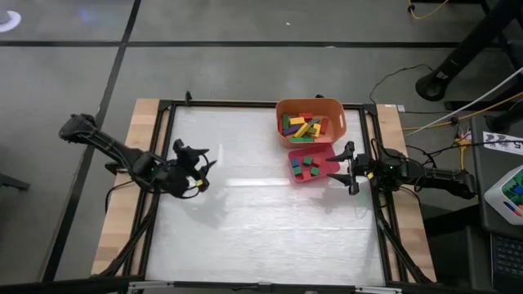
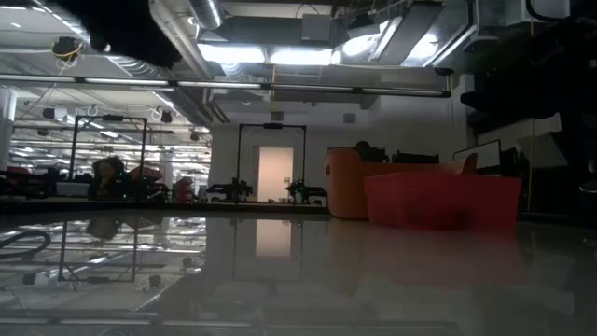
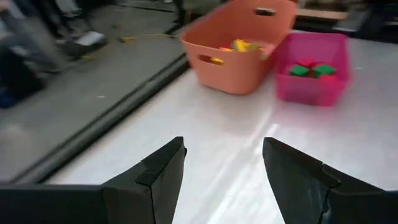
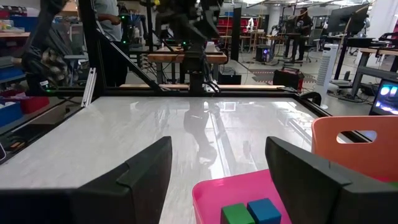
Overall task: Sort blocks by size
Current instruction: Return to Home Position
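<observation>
Long blocks, yellow, green and red (image 1: pixel 304 126), lie in the orange bin (image 1: pixel 337 110) at the table's far right; they also show in the left wrist view (image 3: pixel 239 45). Little cubes, green, red and blue (image 1: pixel 310 166), lie in the pink tray (image 1: pixel 296 174) just in front of it; a green and a blue cube (image 4: pixel 252 213) show in the right wrist view. My left gripper (image 1: pixel 206 171) is open and empty over the table's left part. My right gripper (image 1: pixel 350 170) is open and empty at the tray's right edge.
The bin (image 2: pixel 345 182) and tray (image 2: pixel 438 201) stand side by side at the right in the low view. A black frame (image 1: pixel 163 110) borders the white tabletop. The tabletop's middle and near part (image 1: pixel 270 229) is bare. People stand in the room beyond (image 4: pixel 109 18).
</observation>
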Tool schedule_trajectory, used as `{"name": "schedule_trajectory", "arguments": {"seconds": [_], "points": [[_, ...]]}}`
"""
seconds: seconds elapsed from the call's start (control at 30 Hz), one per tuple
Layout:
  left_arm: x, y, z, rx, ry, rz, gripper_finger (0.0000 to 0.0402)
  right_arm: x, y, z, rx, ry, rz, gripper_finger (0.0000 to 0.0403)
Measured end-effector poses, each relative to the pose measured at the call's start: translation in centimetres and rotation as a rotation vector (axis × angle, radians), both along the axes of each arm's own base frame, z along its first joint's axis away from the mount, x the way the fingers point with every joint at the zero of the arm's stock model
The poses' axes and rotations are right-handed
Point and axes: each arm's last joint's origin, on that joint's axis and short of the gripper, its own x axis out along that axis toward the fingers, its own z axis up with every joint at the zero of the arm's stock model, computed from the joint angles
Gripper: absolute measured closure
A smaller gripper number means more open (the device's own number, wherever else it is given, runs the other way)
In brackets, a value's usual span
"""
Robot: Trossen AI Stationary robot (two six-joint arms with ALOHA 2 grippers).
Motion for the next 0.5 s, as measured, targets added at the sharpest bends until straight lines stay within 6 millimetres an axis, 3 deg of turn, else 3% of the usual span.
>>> {"name": "schedule_trajectory", "arguments": {"seconds": [0.3,0.5], "points": [[-1.5,2.7,-5.2,-0.181,-0.190,-0.186,0.0196,0.0,0.0,0.0,0.000,0.000,0.000,0.0145],[-2.6,4.3,-6.7,-0.243,-0.372,-0.441,0.0196,0.0,0.0,0.0,0.000,0.000,0.000,0.0146]]}}
